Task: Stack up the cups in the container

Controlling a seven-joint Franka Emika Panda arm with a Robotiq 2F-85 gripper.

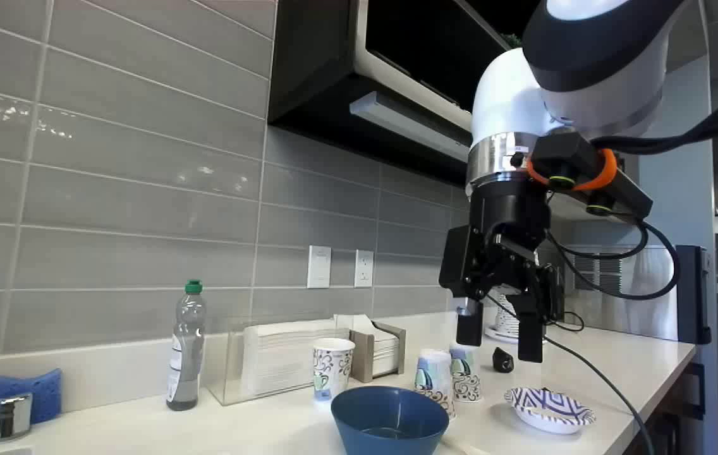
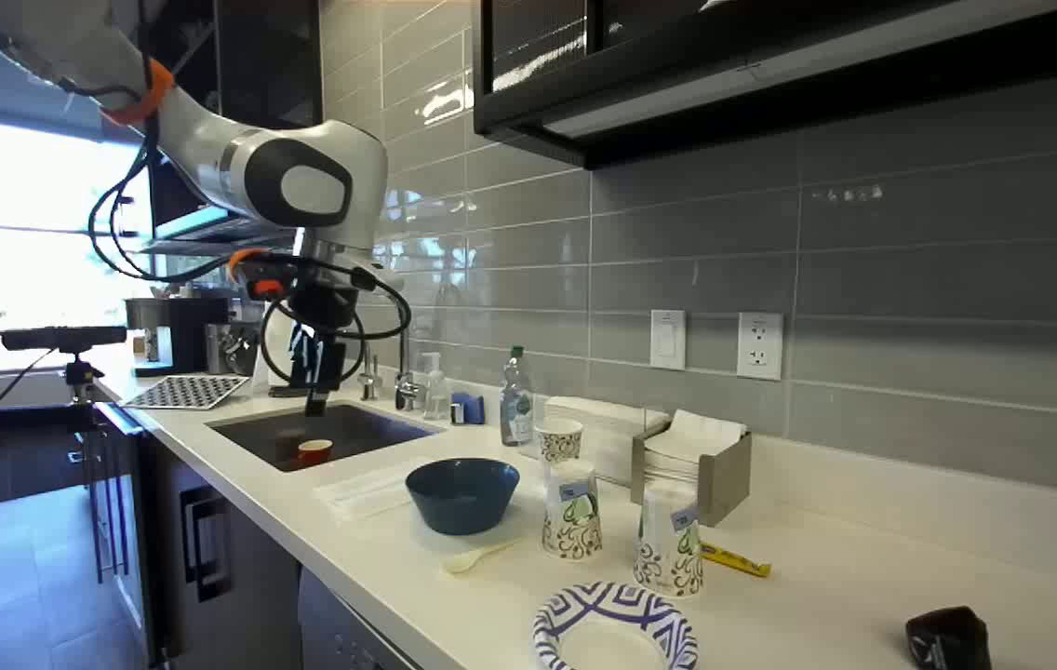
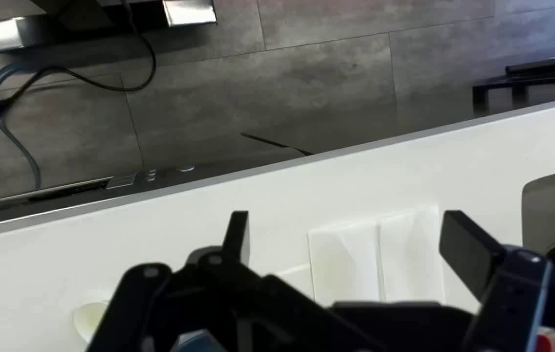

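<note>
One white patterned paper cup [image 1: 332, 366] stands upright beside the napkins; an exterior view shows its open rim [image 2: 558, 442]. Two more patterned cups stand upside down: one behind the blue bowl [image 1: 435, 382] [image 2: 572, 516], another farther along the counter [image 1: 466, 379] [image 2: 668, 549]. The wide dark-blue bowl [image 1: 390, 423] [image 2: 461, 498] looks empty. My gripper [image 1: 499, 347] [image 2: 316, 400] is open and empty, high above the counter near the sink. In the wrist view its fingers [image 3: 346, 230] are wide apart over flat white napkins. No patterned cup shows there; a sliver of bowl [image 3: 200, 343] does.
A blue-striped shallow white bowl [image 1: 550, 409] [image 2: 617, 628], a pale spoon [image 2: 482, 556], a yellow packet [image 2: 735, 560] and a black crumpled item [image 1: 502, 360] lie on the counter. A bottle [image 1: 186, 347], napkin holder [image 2: 691, 465] and sink with red cup [image 2: 314, 452] stand around. Cabinets hang above.
</note>
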